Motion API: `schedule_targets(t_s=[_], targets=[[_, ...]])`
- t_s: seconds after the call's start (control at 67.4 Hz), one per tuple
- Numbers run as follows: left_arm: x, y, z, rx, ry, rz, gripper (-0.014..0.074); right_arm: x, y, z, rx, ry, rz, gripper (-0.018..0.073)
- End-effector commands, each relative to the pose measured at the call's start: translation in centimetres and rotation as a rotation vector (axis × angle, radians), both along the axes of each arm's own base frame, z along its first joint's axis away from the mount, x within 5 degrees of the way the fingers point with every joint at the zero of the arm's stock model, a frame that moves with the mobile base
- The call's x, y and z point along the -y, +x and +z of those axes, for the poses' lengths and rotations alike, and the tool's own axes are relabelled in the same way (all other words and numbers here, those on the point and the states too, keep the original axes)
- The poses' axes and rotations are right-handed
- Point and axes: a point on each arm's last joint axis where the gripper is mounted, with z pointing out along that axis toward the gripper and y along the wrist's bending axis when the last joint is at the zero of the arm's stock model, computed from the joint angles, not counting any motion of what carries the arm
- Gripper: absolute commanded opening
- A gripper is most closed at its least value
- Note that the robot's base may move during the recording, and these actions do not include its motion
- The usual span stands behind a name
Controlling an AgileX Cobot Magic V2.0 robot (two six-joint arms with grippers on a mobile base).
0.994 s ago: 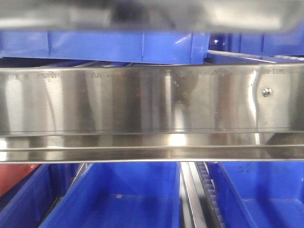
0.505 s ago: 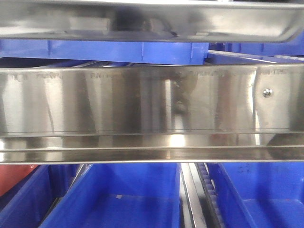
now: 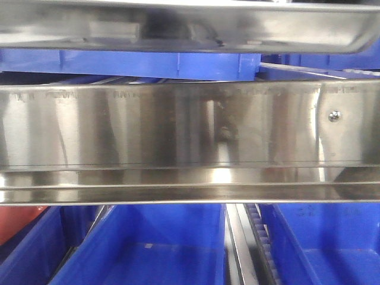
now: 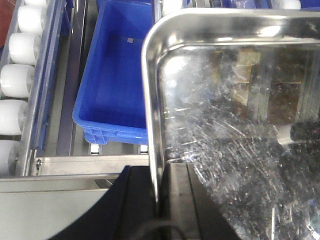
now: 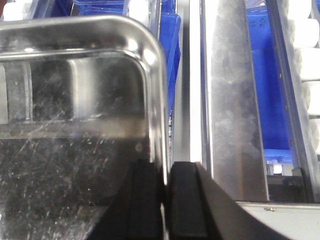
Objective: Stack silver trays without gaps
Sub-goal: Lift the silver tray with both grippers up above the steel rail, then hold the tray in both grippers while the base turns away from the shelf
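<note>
Above the blue bins (image 4: pixel 112 75), left tool (image 4: pixel 159 190) and right tool (image 5: pixel 166 185) clamp opposite rims of one bare-floored silver tray (image 4: pixel 235 125).

- silver tray (image 3: pixel 190 27): cropped at 12 o'clock in the front view and at 3 o'clock in the left wrist view.
- shelf rail (image 3: pixel 178 124): stamped lettering illegible.
- red object (image 3: pixel 18 219), 8 o'clock: largely hidden.

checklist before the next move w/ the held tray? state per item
1. Left gripper shut on the silver tray rim: ok.
2. Right gripper shut on the opposite rim: ok.
3. Tray roughly level in the front view: ok.
4. Tray above the shelf rail, with the blue bin showing between them: ok.
5. Second tray to stack onto: none in view, cannot tell.
</note>
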Motion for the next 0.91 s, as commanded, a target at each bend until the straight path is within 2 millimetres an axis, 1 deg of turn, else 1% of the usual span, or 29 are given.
schedule_targets(t_s=[0.0, 0.163, 0.683, 0.89], targets=[[0.3, 0.0, 0.6, 0.048, -0.021, -0.043, -0.0016, -0.2, 0.1, 0.6, 0.052, 0.031, 0.032, -0.0022], [0.2, 0.3, 0.8, 0.089, 0.004, -0.040, -0.0016, -0.2, 0.1, 0.6, 0.052, 0.031, 0.032, -0.0022], [-0.8, 1.7, 2.4, 0.337, 0.154, -0.022, -0.0016, -0.2, 0.1, 0.6, 0.052, 0.031, 0.032, -0.0022], [-1.0, 1.9, 2.8, 0.381, 0.181, -0.019, -0.0016, -0.2, 0.1, 0.6, 0.052, 0.031, 0.032, -0.0022]])
